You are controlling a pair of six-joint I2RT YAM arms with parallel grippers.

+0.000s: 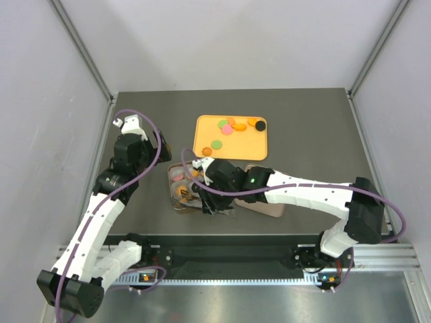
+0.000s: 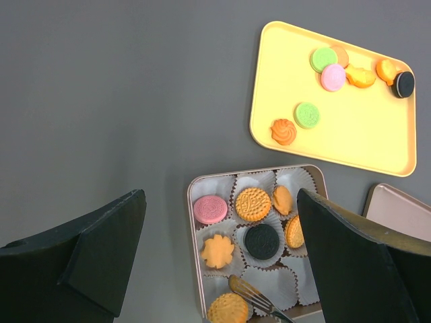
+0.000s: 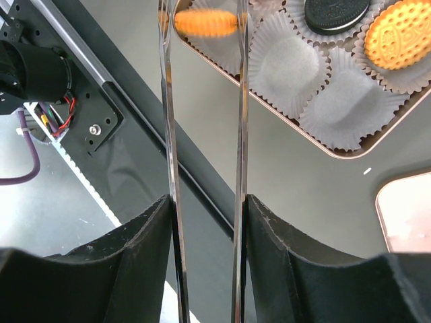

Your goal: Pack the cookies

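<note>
Holding a pair of metal tongs (image 3: 242,121), the right gripper (image 3: 207,202) is easing open on them, one finger pressing on each blade. The tong tips are letting go of an orange cookie (image 3: 205,21) between them. That cookie is at the near edge of the rose-gold tin (image 2: 195,256), right over one of the white paper cups (image 3: 286,67). Honestly can't tell if it's touching the paper or floating just above it. A couple of the cups right next to it are sitting empty.

Six more cookies (image 2: 252,204) are sitting in cups toward the far side of the tin: a pink one, a black one and four orange ones, one of them flower-shaped.

The rest are lying loose on the yellow tray (image 2: 363,134), which is sitting just far and right of the tin. I'm seeing two green, a pink, a black and a few orange ones there, mostly bunched at the tray's far end.

A pinkish lid (image 2: 404,215) is lying flat on the dark table (image 2: 101,101), just right of the tin.

The left gripper (image 2: 221,195) is hovering above the table to the left of the tin. Its jaws are spread wide and gripping nothing.
</note>
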